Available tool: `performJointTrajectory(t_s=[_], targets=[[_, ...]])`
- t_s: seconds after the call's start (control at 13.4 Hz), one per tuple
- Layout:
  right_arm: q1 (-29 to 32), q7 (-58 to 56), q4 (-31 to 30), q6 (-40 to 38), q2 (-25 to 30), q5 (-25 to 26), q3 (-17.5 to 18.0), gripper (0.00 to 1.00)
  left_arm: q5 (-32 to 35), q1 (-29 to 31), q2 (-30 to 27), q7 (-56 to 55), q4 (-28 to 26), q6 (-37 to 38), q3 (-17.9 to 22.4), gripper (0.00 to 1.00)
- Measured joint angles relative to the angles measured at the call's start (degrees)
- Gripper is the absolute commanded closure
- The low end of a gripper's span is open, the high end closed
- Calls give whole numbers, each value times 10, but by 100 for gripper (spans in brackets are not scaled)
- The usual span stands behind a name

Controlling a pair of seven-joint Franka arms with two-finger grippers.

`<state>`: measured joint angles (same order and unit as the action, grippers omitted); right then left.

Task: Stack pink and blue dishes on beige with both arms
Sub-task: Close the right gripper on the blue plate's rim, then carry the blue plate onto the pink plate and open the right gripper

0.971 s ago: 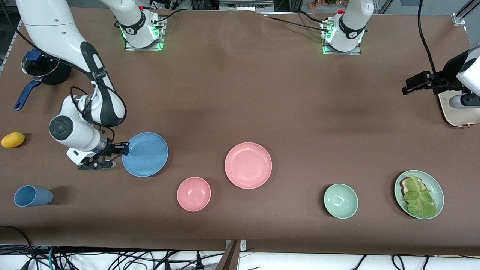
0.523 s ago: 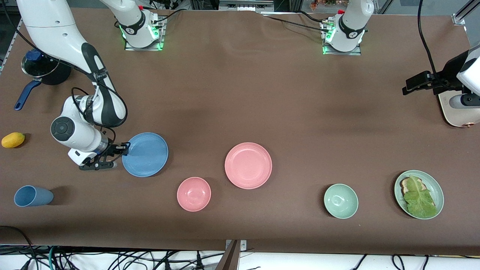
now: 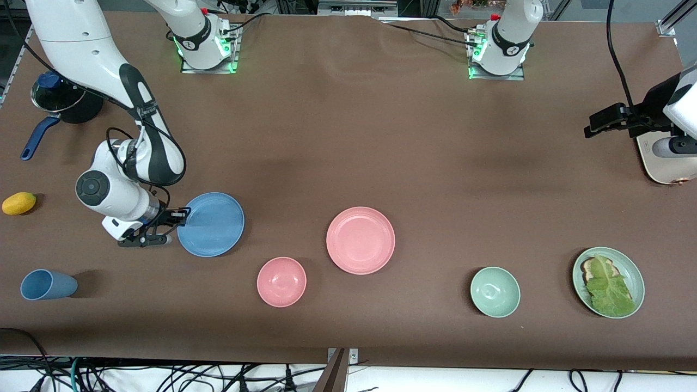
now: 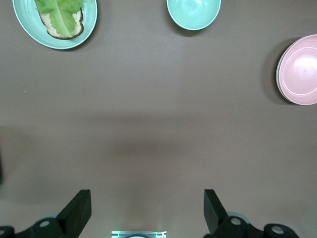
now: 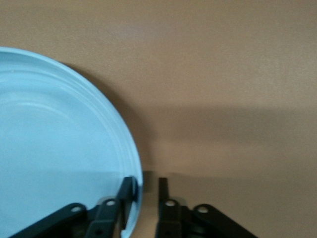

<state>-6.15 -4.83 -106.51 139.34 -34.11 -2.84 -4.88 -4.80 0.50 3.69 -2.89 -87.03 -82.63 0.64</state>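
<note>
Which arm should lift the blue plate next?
Right. The right gripper is already at the rim of the blue plate, with one of its fingers over the rim and the other outside. The left gripper waits open, high above bare table toward the left arm's end.

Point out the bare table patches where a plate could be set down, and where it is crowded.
Bare: the brown table between both arm bases and the round pale pink plate; also between that plate and the mint-green bowl. Crowded: around the sky-blue plate, where the right gripper straddles its rim.
</note>
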Motion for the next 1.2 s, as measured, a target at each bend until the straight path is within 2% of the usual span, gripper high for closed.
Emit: performJointTrajectory(t_s=[0.22, 0.45, 0.82, 0.97, 1.2], targets=[[0, 0, 11, -10, 1, -3, 2, 100, 0, 0, 0, 0, 0, 0, 0, 0], [0, -1, 49, -72, 9, -4, 6, 100, 0, 0, 0, 0, 0, 0, 0, 0], [-8, 0, 108, -168, 55, -4, 48, 100, 0, 0, 0, 0, 1, 0, 0, 0], [-28, 12, 119, -187, 72, -4, 58, 100, 0, 0, 0, 0, 1, 0, 0, 0], [-92, 108, 125, -189, 75, -5, 61, 100, 0, 0, 0, 0, 1, 0, 0, 0]])
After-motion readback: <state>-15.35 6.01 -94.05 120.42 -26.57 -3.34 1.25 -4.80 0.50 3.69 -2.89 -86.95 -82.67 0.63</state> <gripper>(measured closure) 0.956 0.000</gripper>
